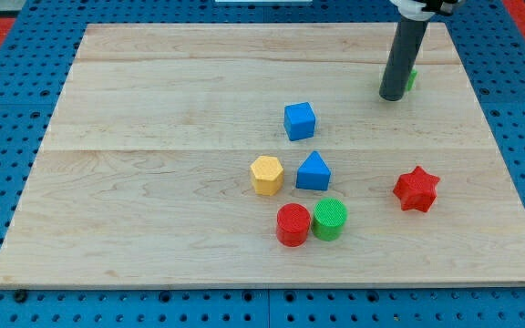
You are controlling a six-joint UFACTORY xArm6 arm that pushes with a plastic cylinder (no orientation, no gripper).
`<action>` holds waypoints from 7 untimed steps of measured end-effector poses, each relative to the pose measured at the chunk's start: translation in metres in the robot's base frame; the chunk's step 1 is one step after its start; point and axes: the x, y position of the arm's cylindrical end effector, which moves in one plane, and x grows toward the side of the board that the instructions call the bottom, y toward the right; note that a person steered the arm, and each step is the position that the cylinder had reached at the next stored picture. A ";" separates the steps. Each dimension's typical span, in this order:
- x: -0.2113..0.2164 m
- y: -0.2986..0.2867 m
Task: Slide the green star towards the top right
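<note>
Green star sits near the board's top right corner, mostly hidden behind my tip, which touches its left side. No gripper here, just a rod. Star looks light, stiff and slippery, so I'd push its lower left face.

No text, label, brand, number or sign can be read anywhere. The counter is bare wood, and the blocks on it carry no markings.
</note>
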 end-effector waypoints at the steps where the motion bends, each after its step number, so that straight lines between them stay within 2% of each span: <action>1: -0.020 0.037; 2: -0.055 0.055; 3: -0.098 0.027; 4: -0.096 -0.014; 5: -0.083 0.012; 6: -0.132 0.043; 7: -0.160 -0.019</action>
